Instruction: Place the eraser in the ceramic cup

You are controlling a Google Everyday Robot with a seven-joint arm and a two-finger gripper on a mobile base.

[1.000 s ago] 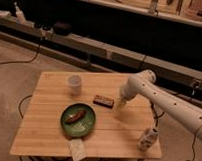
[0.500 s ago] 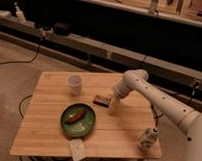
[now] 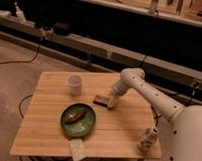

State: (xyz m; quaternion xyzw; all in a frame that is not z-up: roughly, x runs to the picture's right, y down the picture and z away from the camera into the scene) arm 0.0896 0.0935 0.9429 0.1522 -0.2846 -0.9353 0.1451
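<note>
Camera view: my pincer [image 3: 112, 102] beside eraser [image 3: 100, 99] on bench [image 3: 43, 128], grip cannot tell; lift and drop into cup [image 3: 75, 84] remain.

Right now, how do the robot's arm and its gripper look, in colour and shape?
The arm is smooth, rounded and white, built of thick tube-like segments with a round joint; rows of small dark holes show on it. Its pale cream gripper is at the arm's tip, beside the small dark rectangular eraser on the wooden table.

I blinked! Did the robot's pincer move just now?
Yes. The pincer slid left, nearer the small dark rectangular eraser, now close beside it.
</note>
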